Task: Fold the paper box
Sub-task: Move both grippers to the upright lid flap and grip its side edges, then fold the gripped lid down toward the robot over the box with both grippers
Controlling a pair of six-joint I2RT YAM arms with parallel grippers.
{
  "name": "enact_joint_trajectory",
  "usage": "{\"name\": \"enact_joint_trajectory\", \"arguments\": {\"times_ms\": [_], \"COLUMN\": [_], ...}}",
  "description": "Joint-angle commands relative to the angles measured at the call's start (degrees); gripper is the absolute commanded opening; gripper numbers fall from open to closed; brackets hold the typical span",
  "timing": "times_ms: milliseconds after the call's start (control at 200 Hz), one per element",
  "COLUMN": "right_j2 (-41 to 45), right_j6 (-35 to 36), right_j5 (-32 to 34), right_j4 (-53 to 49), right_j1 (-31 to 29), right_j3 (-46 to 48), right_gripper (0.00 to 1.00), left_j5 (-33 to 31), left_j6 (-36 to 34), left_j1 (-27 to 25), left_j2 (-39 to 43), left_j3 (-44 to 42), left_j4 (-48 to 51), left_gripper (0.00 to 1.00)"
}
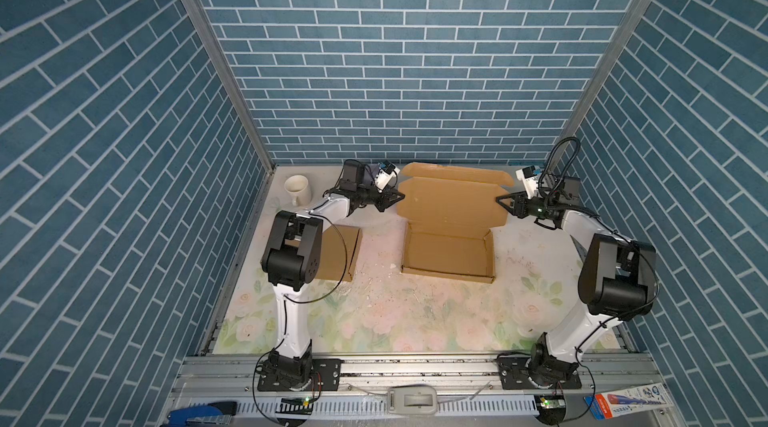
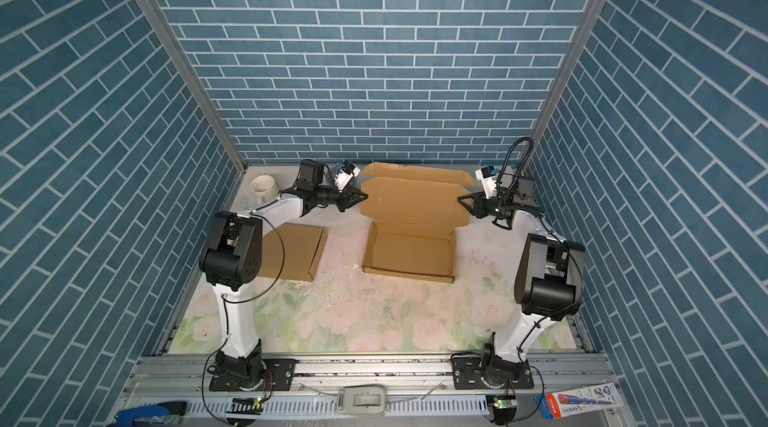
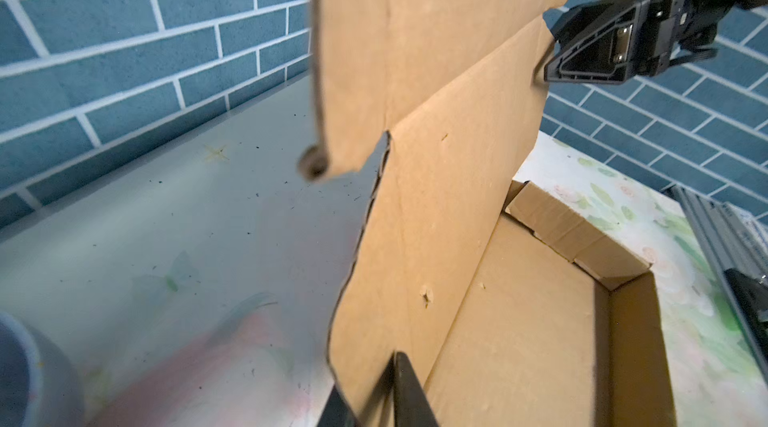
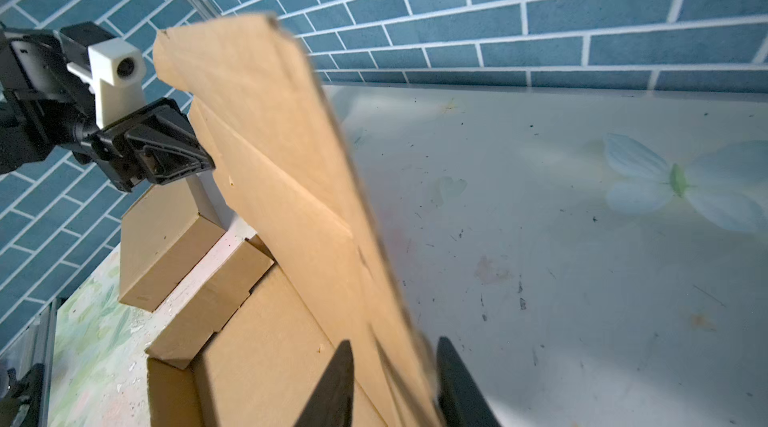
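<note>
Looking down in both top views, I see the paper box sitting open on the floral table, just right of the frame's centre, its shallow tray facing up with its side walls standing. The lid rises from the tray's far edge toward the upper middle of the frame and leans back toward the brick wall, and its tuck flap bends along the top. My left tool meets the lid's left edge and my right tool meets its right edge, at about the same height. In the left wrist view the cardboard edge runs down between the two dark fingers at the bottom of the frame, and they sit tight against it, so I read the left tool as clamped on the lid. In the right wrist view the lid's edge passes between that tool's fingers too, but the edge is blurred and I cannot tell whether they are pressing it or only straddling it. A closed cardboard box lies at centre left, partly under my left arm, and a white mug stands in the table's far left corner.
</note>
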State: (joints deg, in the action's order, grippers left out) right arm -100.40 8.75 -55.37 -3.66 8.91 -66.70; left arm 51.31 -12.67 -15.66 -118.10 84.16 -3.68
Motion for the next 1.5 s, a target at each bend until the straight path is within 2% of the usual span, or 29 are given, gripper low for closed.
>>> {"name": "enact_joint_trajectory", "arguments": {"times_ms": [0, 105, 310, 485, 635, 1095, 1285, 1495], "right_j2": [0.2, 1.9, 6.6, 9.4, 12.3, 14.9, 13.1, 11.3], "right_j6": [2.6, 2.2, -0.8, -0.9, -4.1, -10.0, -10.4, -12.2], "right_j5": [-1.9, 0.6, 6.9, 13.8, 21.6, 47.9, 55.7, 58.3], "right_j4": [-2.4, -0.9, 7.7, 12.5, 20.6, 51.9, 59.9, 66.3], "right_j1": [-0.6, -1.2, -3.4, -6.3, -8.8, -19.7, -24.9, -27.4], "right_j3": [-2.0, -0.2, 5.7, 8.8, 12.3, 29.4, 33.5, 37.9], "right_gripper": [0.26, 0.14, 0.00, 0.00, 0.00, 0.00, 0.00, 0.00], "left_j5": [0.1, 0.1, -1.0, -3.2, -8.1, -31.9, -33.6, -34.9], "left_j6": [-0.2, 1.4, 3.6, 7.0, 9.2, 11.4, 13.3, 14.2], "left_j1": [-0.1, -0.1, -0.2, -0.7, -2.0, -12.7, -14.8, -16.2], "left_j2": [-0.5, -0.4, 1.4, 3.5, 6.2, 11.6, 11.3, 11.8], "left_j3": [-0.4, -1.1, -4.4, -8.4, -13.3, -26.9, -29.8, -34.5], "left_j4": [-0.1, -1.8, -6.5, -13.3, -20.5, -39.9, -43.4, -46.8], "left_gripper": [0.12, 0.06, 0.01, 0.00, 0.00, 0.00, 0.00, 0.00]}}
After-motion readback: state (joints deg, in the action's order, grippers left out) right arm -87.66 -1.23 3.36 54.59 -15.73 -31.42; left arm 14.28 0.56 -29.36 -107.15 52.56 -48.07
